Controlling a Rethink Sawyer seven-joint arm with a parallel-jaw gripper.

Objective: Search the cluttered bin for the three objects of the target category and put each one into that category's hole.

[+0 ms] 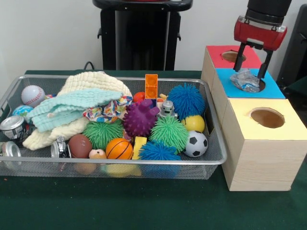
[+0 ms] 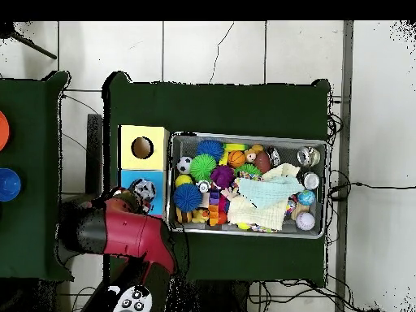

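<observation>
End effector (image 1: pixel 253 61): fingers spread, straddling crumpled plastic wad (image 1: pixel 246 80), not gripping it.
Wad: sits in hole of blue box (image 1: pixel 273 89), apparently just dropped there.
Bin (image 1: pixel 217 162): middle of bench (image 1: pixel 144 206), beside boxes; balls, cloths, cans inside.

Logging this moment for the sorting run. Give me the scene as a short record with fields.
gripper: gripper open, over the blue box
item at hole: crumpled clear wrapper at the blue box's hole, between the fingers
other boxes: red box behind, yellow box in front, holes showing nothing inside
bin: wire bin full of balls, spiky toys, cans and cloths
table: green cover
</observation>
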